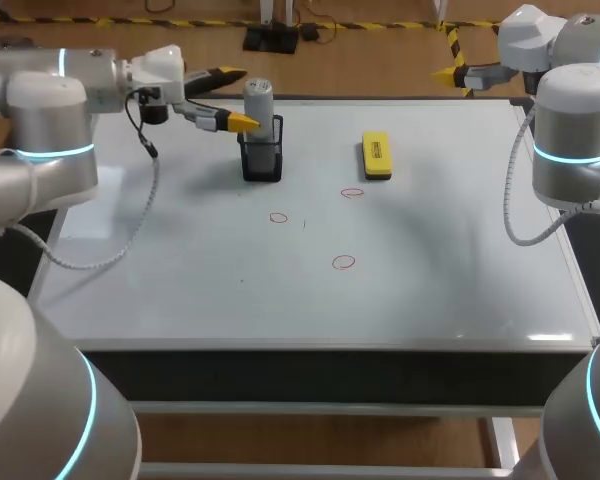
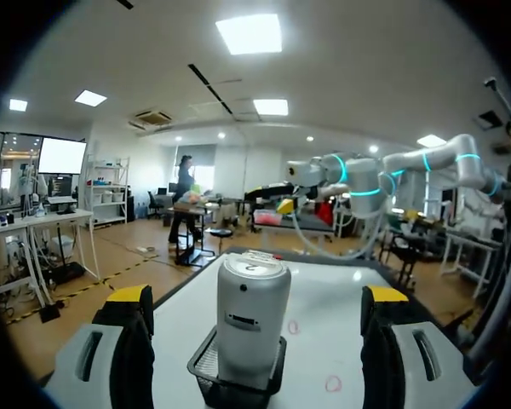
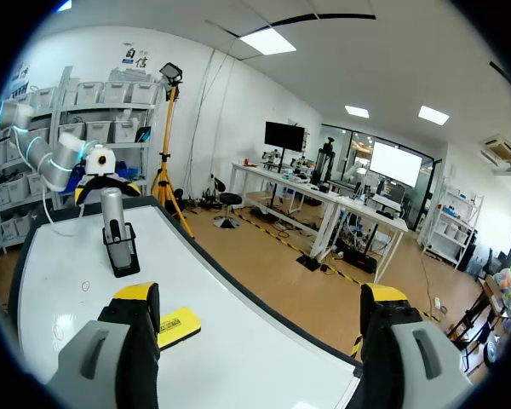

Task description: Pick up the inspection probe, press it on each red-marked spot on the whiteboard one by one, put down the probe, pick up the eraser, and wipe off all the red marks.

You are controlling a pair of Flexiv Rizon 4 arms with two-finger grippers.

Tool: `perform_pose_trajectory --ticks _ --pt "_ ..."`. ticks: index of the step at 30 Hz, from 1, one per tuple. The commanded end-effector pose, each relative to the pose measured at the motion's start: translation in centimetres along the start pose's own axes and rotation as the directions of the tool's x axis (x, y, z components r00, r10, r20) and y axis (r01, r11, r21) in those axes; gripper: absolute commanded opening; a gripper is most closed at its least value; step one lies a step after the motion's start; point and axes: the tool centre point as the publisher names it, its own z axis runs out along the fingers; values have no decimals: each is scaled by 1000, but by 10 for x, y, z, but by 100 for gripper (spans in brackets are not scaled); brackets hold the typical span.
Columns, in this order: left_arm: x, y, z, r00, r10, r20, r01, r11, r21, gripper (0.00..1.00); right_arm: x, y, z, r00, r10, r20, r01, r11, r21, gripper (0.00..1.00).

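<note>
The silver inspection probe [image 1: 258, 108] stands upright in a black mesh holder [image 1: 262, 158] at the back of the whiteboard [image 1: 180, 270]. My left gripper [image 1: 238, 98] is open just left of the probe, level with its top. From the left wrist, the probe [image 2: 252, 319] stands in its holder [image 2: 230, 388] just ahead of and between my open fingers [image 2: 129, 324]. Three red circles [image 1: 343, 262] are drawn mid-board. The yellow eraser [image 1: 377, 156] lies flat at the back right. My right gripper [image 1: 450, 66] is open beyond the board's far right corner; the right wrist view shows the eraser [image 3: 177, 326] and the probe [image 3: 112, 217].
The whiteboard covers the whole tabletop, with its front edge [image 1: 320, 346] near me. A cable [image 1: 130, 225] hangs from my left arm over the board's left side, and another cable [image 1: 515, 215] hangs beside the right arm.
</note>
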Motion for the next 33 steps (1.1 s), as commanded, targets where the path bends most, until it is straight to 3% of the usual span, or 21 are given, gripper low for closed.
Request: perform_pose_trajectory --ticks 1,12,33 --pt "-1 8 13 1000 4 -3 -4 1000 21 100 -1 0 0 1000 0 -1 0 1000 1 100" --pt "6 26 32 999 -34 8 33 998 46 100 -1 0 0 1000 0 -1 0 1000 1 100" --pt "-7 26 39 1000 -18 -18 19 999 44 100 -1 0 0 1000 0 -1 0 1000 1 100"
